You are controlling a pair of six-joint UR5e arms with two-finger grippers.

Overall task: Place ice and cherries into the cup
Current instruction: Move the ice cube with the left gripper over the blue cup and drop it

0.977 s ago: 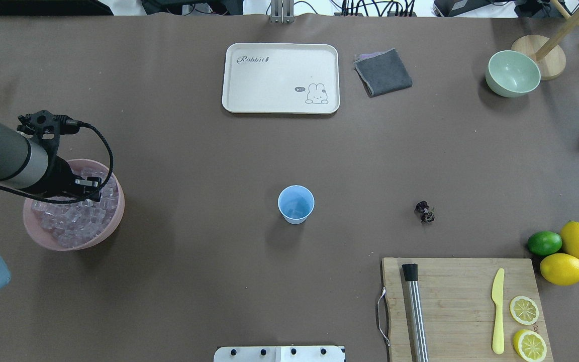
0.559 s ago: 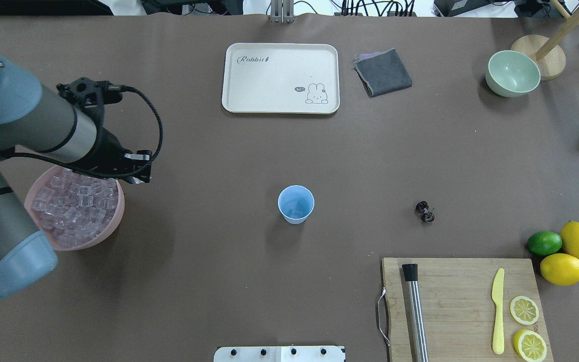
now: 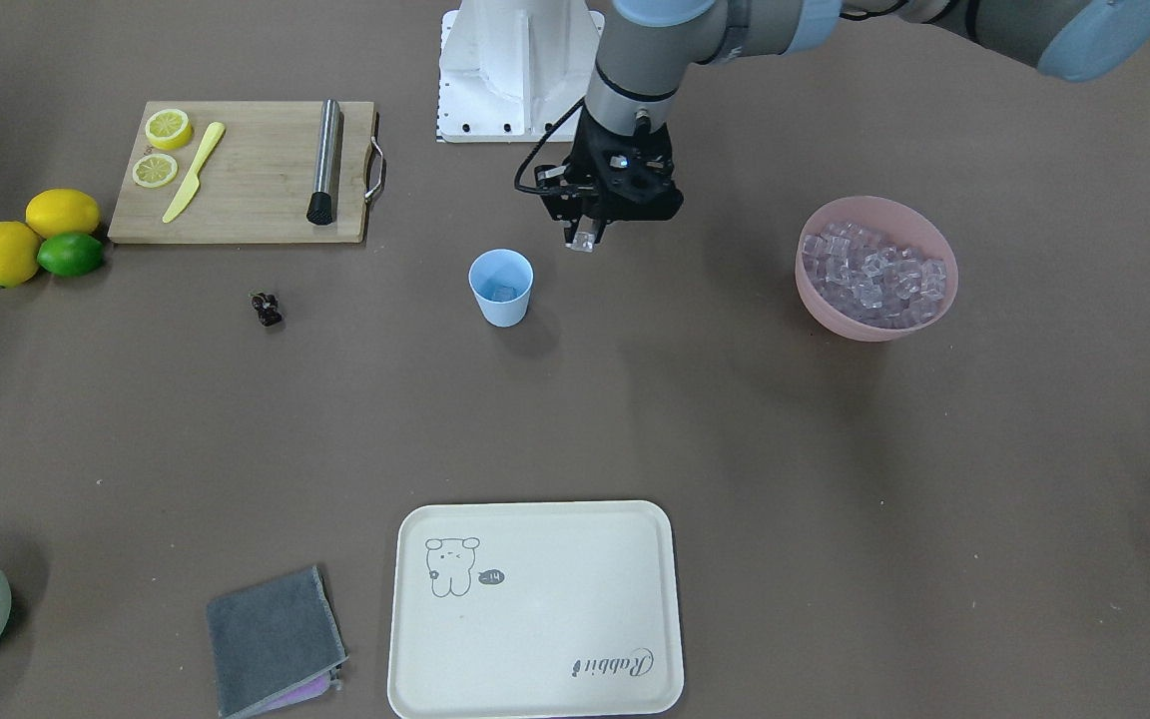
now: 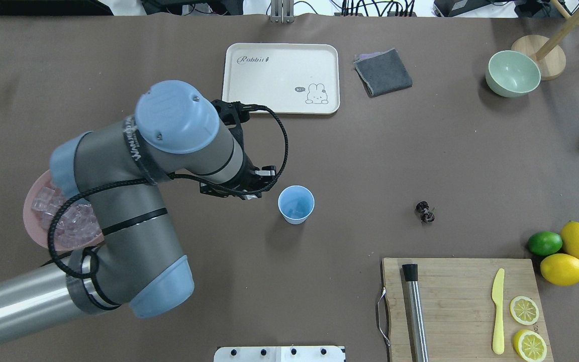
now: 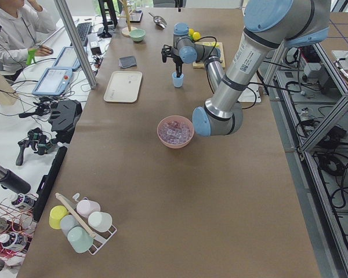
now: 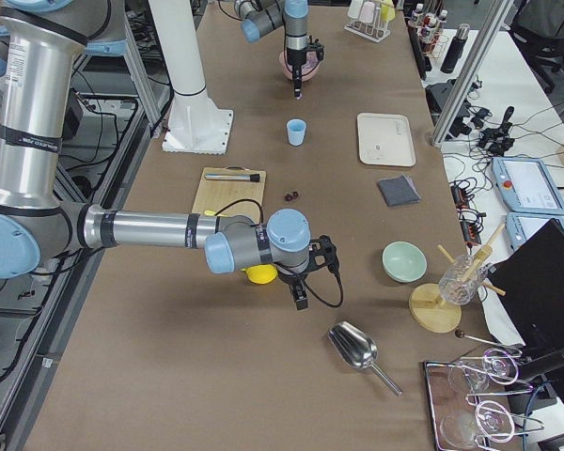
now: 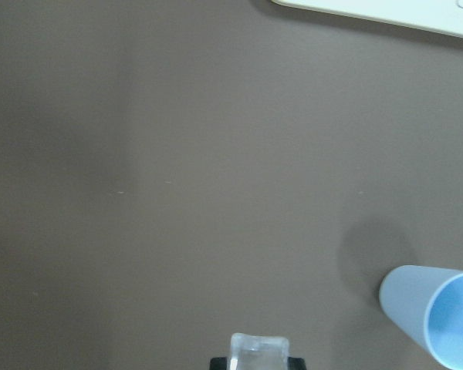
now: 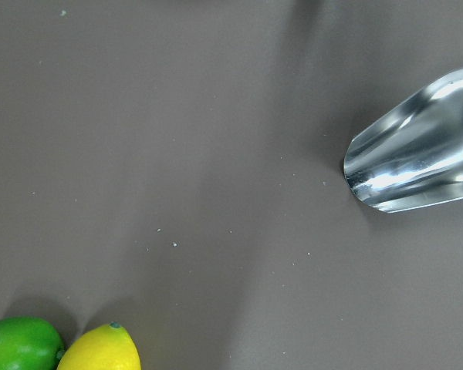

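Observation:
The light-blue cup stands mid-table; the front view shows ice in it. My left gripper is shut on one clear ice cube and hangs just beside the cup, on the pink bowl's side, above the table. The pink bowl is full of ice cubes and is partly hidden under my left arm in the overhead view. The dark cherries lie on the table on the cup's other side. My right gripper shows only in the exterior right view, near the lemons; it is open.
A cream tray, a grey cloth and a pale green bowl are at the far side. A cutting board carries a muddler, a yellow knife and lemon slices. Lemons and a lime lie beside it. A metal scoop lies at the right.
My left arm has lifted out of the pink bowl and swung right across the table, ending just beside the cup with an ice cube in its fingers.

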